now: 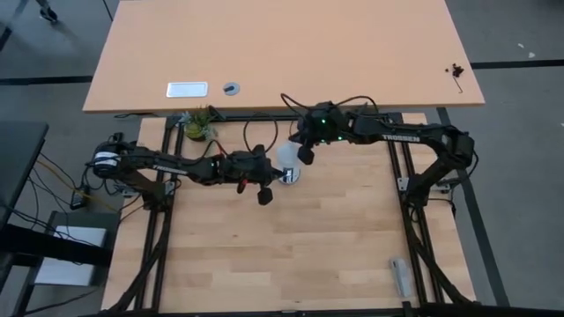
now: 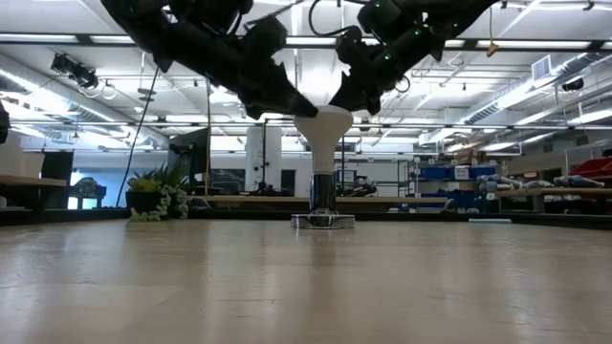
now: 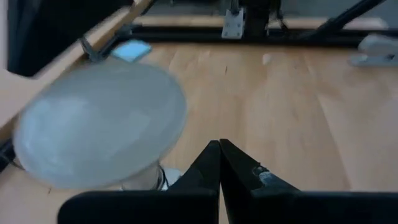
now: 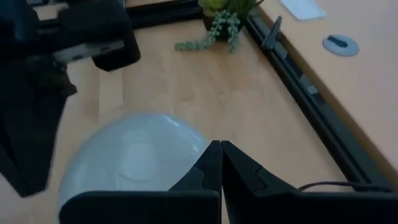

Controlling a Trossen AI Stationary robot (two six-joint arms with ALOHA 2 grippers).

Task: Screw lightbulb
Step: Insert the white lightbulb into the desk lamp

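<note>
The pale butcher-block wooden table (image 1: 291, 255) carries everything, and the landmark on it is the round silver socket disc (image 2: 323, 221), which sits near the table's far edge at about the middle. The two dark six-joint arms meet above that socket, the left arm reaching in from the left side and the right arm from the right.

The small white pear-shaped lightbulb (image 2: 325, 129) stands upright in the socket, globe on top, its narrow silvery-grey screw base (image 2: 323, 191) pointing down into the disc.

The left gripper (image 3: 219, 149) hangs just beside the globe on the socket's near-left side, its two dark fingers pressed together with nothing between them. The right gripper (image 4: 221, 150) hovers close over the globe from the socket's far-right side, fingers likewise closed on nothing. Whether either one touches the glass cannot be told.

A small green potted plant with trailing stems (image 1: 197, 124) stands at the table's far edge, well to the left of the socket.
</note>
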